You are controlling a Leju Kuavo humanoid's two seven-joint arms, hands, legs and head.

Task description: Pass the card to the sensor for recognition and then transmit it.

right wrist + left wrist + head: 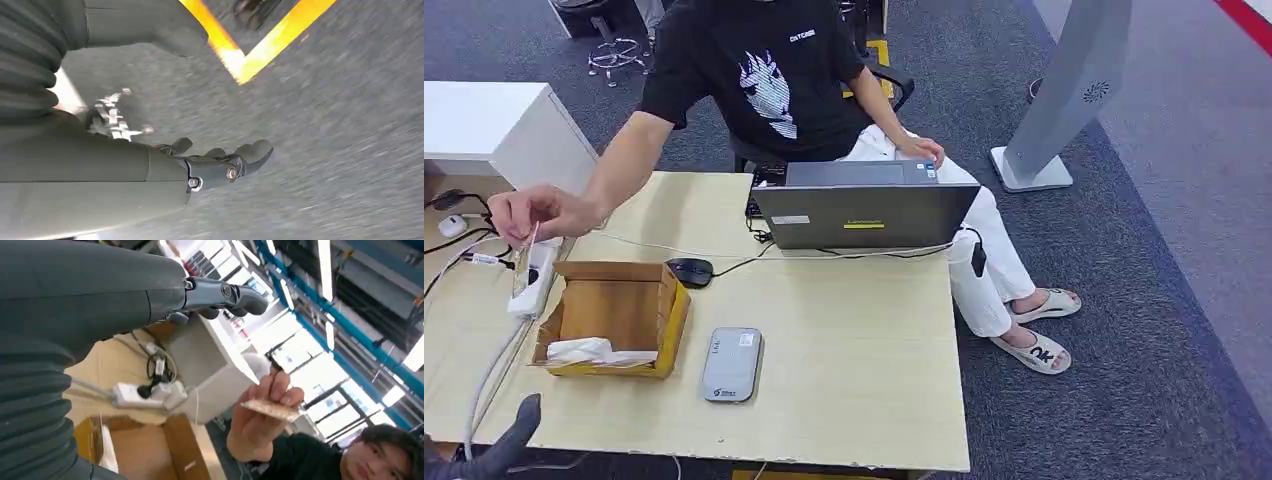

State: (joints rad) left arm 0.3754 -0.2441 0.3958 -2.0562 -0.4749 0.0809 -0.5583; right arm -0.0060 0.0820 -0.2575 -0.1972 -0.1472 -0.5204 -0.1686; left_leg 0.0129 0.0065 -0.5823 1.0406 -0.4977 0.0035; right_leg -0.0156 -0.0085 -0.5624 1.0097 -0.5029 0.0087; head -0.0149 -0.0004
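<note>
Early in the task, by the look of it: card (272, 410) not yet with the robot, pinched instead between the fingers of a person's hand (536, 213) held out over the left end of the wooden table (854, 350), above the white power strip (532, 285); seen edge-on in the left wrist view, thin and pale, well apart from the robot's fingers; in the head view too slim to make out clearly. Left hand (220, 296) raised at the table's near left corner, dark fingers extended and holding nothing, so open and seemingly waiting for the handover; just a tip of it visible low in the head view. Right hand (220, 162) hanging beside the body over grey carpet with a yellow floor marking, fingers loosely spread, empty as well. On the table: grey card reader (732, 364) lying flat just beside the open cardboard box (614, 315), which holds some white paper; black mouse (690, 271) behind the box, laptop (864, 208) further back. Next move likely calls for bringing the left hand up to the offered card, closing thumb and fingers on its flat faces without bending it, then carrying it right, past the box, down onto the reader; main risk a weak pinch on so thin an edge.
</note>
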